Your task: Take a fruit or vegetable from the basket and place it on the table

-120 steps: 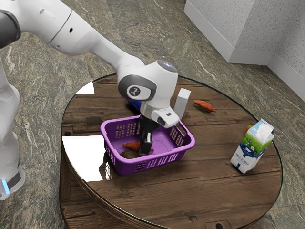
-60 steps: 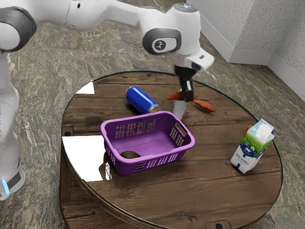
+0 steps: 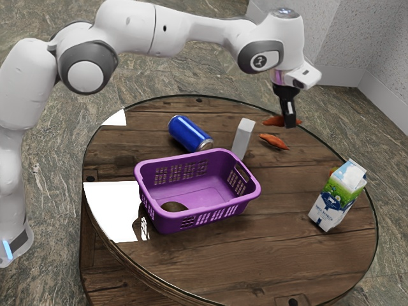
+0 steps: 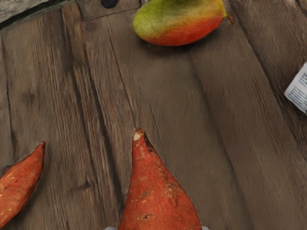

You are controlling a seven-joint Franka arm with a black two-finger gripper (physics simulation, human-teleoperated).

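My gripper (image 3: pixel 289 123) is over the table's far side in the exterior view, closed around an orange-red sweet potato (image 3: pixel 274 120) held above the wood. The wrist view has this sweet potato (image 4: pixel 157 194) large at the lower edge, between the tips of my gripper (image 4: pixel 157 227). A second sweet potato (image 3: pixel 274 141) lies on the round wooden table (image 3: pixel 287 255), near the held one; the wrist view has this second sweet potato (image 4: pixel 20 187) too. The purple basket (image 3: pixel 191 220) stands well away from the hand, a dark brown rounded item (image 3: pixel 173 206) inside it.
A blue can (image 3: pixel 189 133) lies behind the basket, beside an upright pale box (image 3: pixel 243 139). Toward the exterior view's right stands a milk carton (image 3: pixel 338 196). A green-red mango (image 4: pixel 180 21) lies on the table, partly behind the carton in the exterior view.
The sweet potato has left the basket in my gripper. My hand has risen and moved across past the can and pale box, toward the exterior view's upper right. The basket has stayed put.
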